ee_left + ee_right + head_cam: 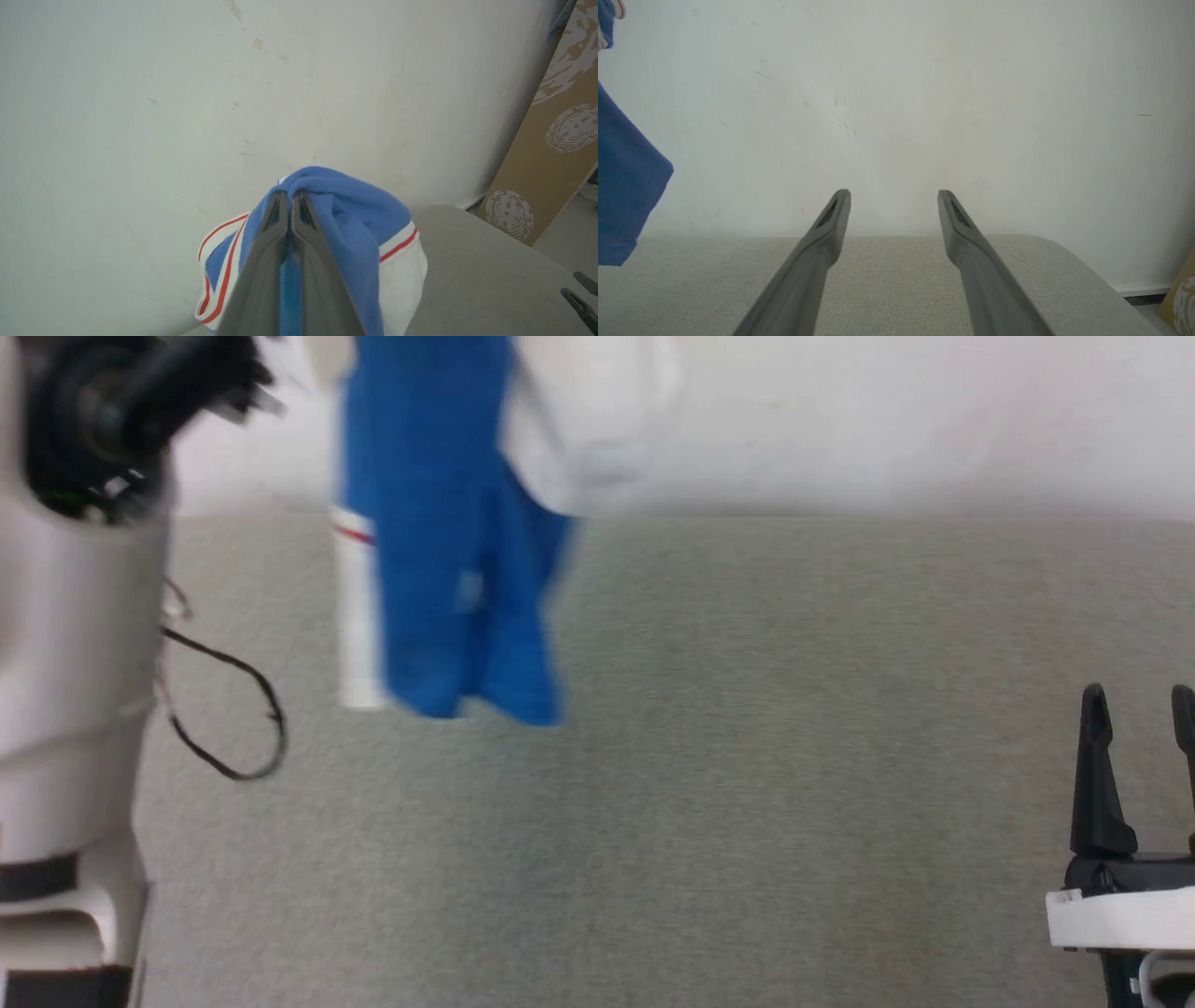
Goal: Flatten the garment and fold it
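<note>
Left gripper pinches the garment, which hangs vertically.
Right gripper, spread, sits low, well to its right.

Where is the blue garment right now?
The garment hangs at the head view's upper left, over the grey surface before the white wall, pinched in the shut left tool.

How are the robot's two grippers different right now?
The left gripper is shut tight; the right gripper is wide open. The left gripper pinches the blue garment, which hangs over the grey surface; the right gripper holds nothing. Both have two long dark fingers.
</note>
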You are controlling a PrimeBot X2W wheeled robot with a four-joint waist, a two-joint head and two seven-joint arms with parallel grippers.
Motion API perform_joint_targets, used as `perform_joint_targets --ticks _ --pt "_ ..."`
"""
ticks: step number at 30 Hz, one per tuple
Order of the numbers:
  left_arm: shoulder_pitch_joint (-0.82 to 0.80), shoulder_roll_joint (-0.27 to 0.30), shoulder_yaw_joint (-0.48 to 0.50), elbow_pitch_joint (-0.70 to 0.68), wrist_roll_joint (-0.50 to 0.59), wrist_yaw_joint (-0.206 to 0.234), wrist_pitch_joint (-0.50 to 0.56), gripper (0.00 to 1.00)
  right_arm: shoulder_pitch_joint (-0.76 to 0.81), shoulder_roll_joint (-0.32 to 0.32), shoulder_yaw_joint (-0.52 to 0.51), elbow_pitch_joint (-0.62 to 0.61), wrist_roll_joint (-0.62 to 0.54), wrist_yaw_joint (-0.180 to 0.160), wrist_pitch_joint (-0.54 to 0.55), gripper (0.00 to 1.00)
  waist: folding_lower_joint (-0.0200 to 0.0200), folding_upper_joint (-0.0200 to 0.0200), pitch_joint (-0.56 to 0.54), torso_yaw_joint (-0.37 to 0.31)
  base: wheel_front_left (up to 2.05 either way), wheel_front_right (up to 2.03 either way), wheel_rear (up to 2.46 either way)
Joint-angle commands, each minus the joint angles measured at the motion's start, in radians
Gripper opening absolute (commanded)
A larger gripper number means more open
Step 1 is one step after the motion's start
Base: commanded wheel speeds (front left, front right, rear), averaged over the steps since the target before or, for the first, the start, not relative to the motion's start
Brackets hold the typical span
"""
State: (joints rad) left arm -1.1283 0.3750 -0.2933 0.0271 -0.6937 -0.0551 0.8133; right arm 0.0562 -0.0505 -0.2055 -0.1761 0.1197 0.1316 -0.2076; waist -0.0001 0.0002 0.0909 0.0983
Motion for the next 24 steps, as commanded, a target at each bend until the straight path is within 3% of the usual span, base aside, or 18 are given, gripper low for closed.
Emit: perform_joint_targets --ticks 1,7,16,24 --pt "0.020 -0.006 -0.009 -0.012 0.004 0.007 0.003 0.00 0.012 0.000 -0.002 0.002 0.009 -0.001 -0.008 1.00 0.0001 -0.0002 -0.024 -0.049 0.00 0.00 0.00" --pt "0.119 -0.056 -0.060 -0.075 0.002 0.035 -0.005 0.00 0.022 0.000 -0.007 0.001 0.013 -0.001 -0.012 1.00 0.0001 -0.0002 -0.016 -0.102 0.00 0.00 0.00" --pt "0.366 -0.187 -0.184 -0.161 0.002 0.091 -0.088 0.00 0.009 0.000 0.003 0.006 0.017 -0.001 -0.019 1.00 0.0001 -0.0002 0.011 -0.143 0.00 0.00 0.00" --pt "0.670 -0.212 -0.294 -0.051 0.093 0.150 -0.263 0.00 0.002 0.000 0.012 0.012 0.026 -0.001 -0.025 1.00 0.0001 -0.0002 0.043 -0.163 0.00 0.00 0.00"
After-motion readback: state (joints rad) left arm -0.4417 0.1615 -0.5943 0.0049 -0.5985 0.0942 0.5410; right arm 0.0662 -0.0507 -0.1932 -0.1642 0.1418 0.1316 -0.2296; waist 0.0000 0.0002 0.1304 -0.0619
